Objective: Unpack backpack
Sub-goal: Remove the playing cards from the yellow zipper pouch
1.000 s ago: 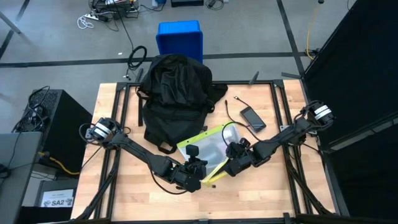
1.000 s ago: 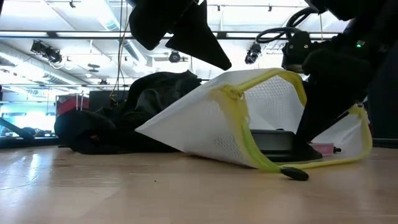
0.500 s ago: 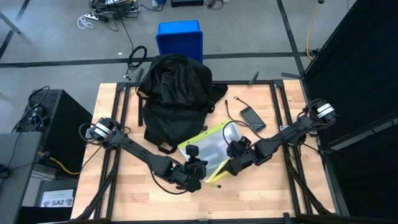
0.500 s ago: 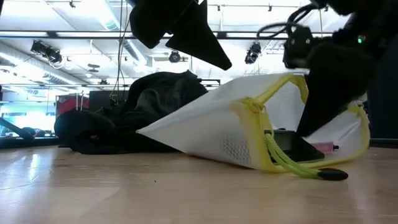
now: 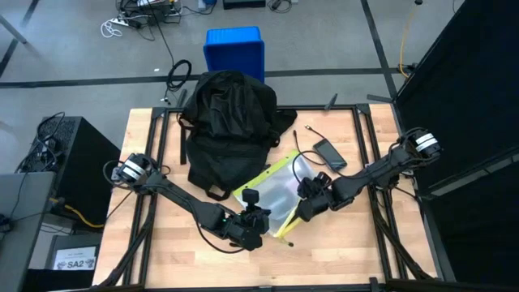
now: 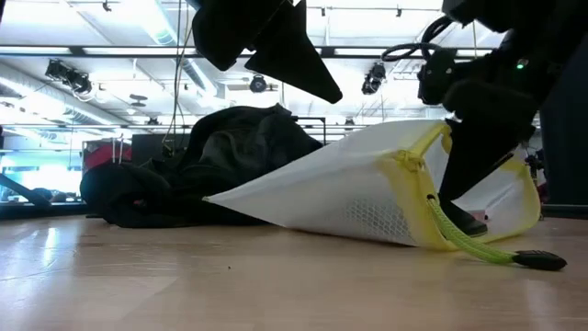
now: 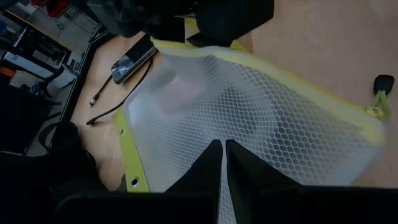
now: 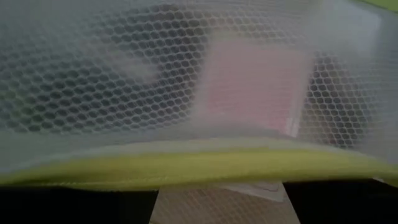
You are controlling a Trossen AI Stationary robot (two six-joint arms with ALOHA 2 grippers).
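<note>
The black backpack point(image 5: 227, 122) lies slumped on the table's far left half. Beside it lies a white mesh pouch point(image 5: 276, 195) with yellow trim. Its closed tip point(image 6: 209, 195) is on the table, and its yellow zipper mouth point(image 6: 418, 175) is raised on the right. A pink flat thing point(image 8: 249, 87) shows through the mesh. My left gripper point(image 7: 222, 168) is shut on nothing above the pouch at its near side. My right gripper point(image 8: 217, 199) stands open at the pouch's mouth point(image 5: 302, 209). The zipper's pull cord point(image 6: 537, 260) trails on the wood. My left gripper holds nothing between its two shut fingers. It comes slanting down from the table's left side. The pouch spreads out ahead of the fingers, with its far tip resting on the table. My right gripper reaches slanting down into the pouch's open mouth. One finger point(image 6: 464, 216) stands behind the yellow zipper edge point(image 8: 205, 165), which lies across both fingers. Nothing shows between the fingers.
A black phone point(image 5: 328, 152) and a thin dark cable point(image 5: 302, 144) lie on the wood just beyond the pouch. A blue bin point(image 5: 233, 49) stands on the floor past the table's far edge. Bare wood lies along the near edge and the right side.
My right gripper has risen a little and drawn toward the table's far right. The pouch's yellow mouth edge and its pull cord have slid rightward with it. The near mesh wall now covers the dark thing that showed inside before. My left gripper has stayed still.
</note>
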